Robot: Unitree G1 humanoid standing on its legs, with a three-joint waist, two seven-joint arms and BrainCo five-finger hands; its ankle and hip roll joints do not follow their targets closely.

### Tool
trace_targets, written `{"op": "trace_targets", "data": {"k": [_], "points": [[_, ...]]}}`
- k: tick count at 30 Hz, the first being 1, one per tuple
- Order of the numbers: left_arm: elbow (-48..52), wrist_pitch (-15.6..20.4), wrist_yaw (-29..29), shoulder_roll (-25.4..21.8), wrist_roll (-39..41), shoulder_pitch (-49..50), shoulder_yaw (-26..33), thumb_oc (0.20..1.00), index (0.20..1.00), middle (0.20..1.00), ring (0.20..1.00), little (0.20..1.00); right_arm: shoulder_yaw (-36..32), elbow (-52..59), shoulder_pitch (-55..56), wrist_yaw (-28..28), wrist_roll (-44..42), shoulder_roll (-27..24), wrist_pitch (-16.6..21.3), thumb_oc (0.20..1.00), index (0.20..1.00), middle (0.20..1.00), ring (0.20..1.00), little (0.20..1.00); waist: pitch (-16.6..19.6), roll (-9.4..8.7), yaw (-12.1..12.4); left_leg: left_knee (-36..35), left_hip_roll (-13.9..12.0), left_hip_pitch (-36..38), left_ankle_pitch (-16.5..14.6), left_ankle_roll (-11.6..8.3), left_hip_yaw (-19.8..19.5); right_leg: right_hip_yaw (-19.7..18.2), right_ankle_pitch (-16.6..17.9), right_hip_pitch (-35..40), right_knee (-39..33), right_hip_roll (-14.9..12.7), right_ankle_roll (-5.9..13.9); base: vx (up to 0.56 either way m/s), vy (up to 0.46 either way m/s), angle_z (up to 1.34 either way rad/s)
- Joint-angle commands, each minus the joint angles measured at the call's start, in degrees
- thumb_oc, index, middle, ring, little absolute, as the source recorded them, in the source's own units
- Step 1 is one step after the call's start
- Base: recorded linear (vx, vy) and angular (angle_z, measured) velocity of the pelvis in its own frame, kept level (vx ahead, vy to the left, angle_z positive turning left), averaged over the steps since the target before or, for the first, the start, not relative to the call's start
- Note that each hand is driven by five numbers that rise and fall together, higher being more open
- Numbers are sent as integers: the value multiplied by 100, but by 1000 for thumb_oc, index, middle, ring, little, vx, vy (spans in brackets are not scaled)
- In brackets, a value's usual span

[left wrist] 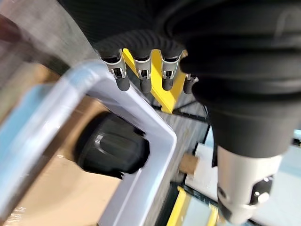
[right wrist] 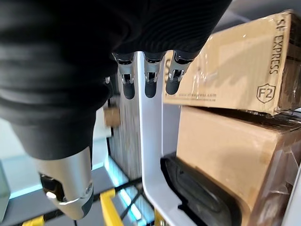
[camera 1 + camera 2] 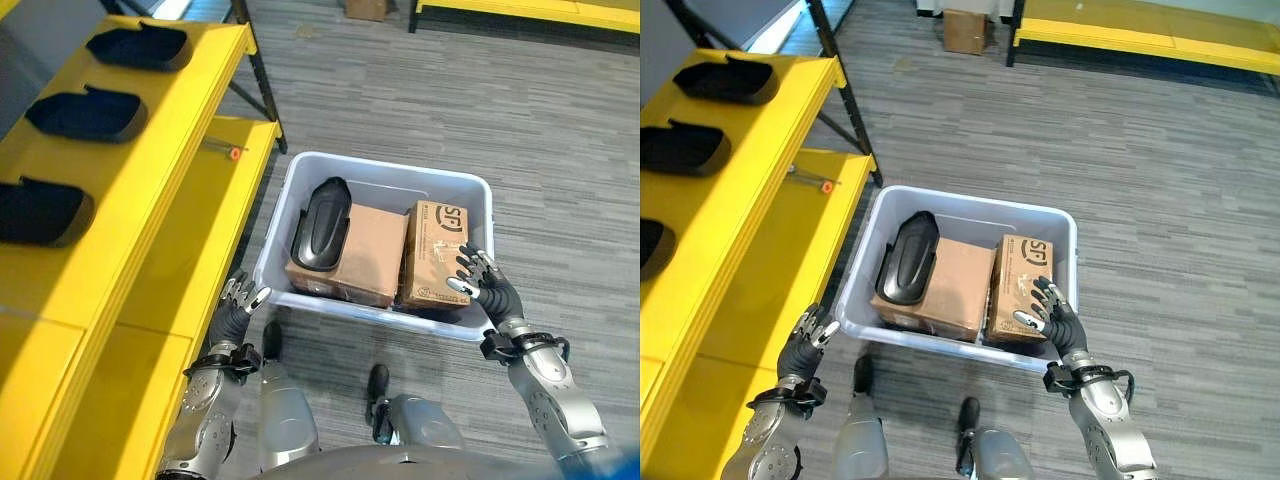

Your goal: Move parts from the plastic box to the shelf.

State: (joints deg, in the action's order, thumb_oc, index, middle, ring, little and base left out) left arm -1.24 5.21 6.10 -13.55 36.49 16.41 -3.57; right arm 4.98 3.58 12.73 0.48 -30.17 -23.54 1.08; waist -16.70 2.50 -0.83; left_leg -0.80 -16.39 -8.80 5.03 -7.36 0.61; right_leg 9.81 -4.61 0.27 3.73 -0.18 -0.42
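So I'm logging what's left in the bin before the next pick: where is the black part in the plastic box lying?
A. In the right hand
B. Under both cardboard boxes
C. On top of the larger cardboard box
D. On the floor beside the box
C: the black part lies inside the plastic box, resting on top of the larger cardboard box, left of the printed cardboard box.

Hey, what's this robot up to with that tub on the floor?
It stands over a pale plastic box on the floor, beside a yellow shelf. In the box lie two cardboard boxes and one black part; three more black parts sit on the shelf. Its left hand and right hand hang open at the box's near corners, holding nothing.
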Motion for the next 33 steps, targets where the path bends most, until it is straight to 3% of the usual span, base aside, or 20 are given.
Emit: {"op": "trace_targets", "data": {"k": [1,7,14,18,26,33], "points": [[599,332,-142,-418,-110,134,238,1000,1000,1000,1000,1000,55,535,-27,180,-175,129,235,1000,1000,1000,1000,1000,48,-268,62,390,186,13,-114,30,239,120,37,187,-348,-1272,874,62,357,-49],[689,410,56,-832,-153,-190,280,1000,1000,1000,1000,1000,373,547,-221,229,-282,235,157,1000,1000,1000,1000,1000,-77,-507,53,1088,397,-317,-584,161,700,12,464,-119,-579,-1696,1096,0,234,-34],[707,417,99,-1008,-296,-486,215,1000,1000,1000,1000,1000,319,609,-244,251,-341,184,166,1000,1000,1000,1000,1000,-83,-680,-46,1244,379,-448,-679,181,830,30,615,-214,-705,-1710,1133,28,62,-11],[720,483,195,-1060,-456,-941,72,1000,1000,1000,1000,1000,346,688,-362,222,-348,116,259,1000,1000,1000,1000,1000,-104,-781,-160,1049,266,-482,-524,96,908,8,638,-404,-712,-1622,1121,8,-19,-11],[779,657,452,-891,-527,-1876,-318,1000,1000,1000,1000,1000,500,860,-840,-36,-251,-7,456,1000,1000,1000,1000,1000,-393,-773,-366,525,67,-481,-113,-58,1119,-162,699,-957,-640,-1419,1083,3,-45,-17],[551,762,748,-803,-604,-2297,-425,1000,1000,1000,1000,1000,564,980,-874,-128,-149,-40,540,1000,1000,1000,1000,1000,-515,-790,-471,352,23,-511,-23,-81,1249,-269,754,-1220,-631,-1366,1094,6,-23,-14]]}}
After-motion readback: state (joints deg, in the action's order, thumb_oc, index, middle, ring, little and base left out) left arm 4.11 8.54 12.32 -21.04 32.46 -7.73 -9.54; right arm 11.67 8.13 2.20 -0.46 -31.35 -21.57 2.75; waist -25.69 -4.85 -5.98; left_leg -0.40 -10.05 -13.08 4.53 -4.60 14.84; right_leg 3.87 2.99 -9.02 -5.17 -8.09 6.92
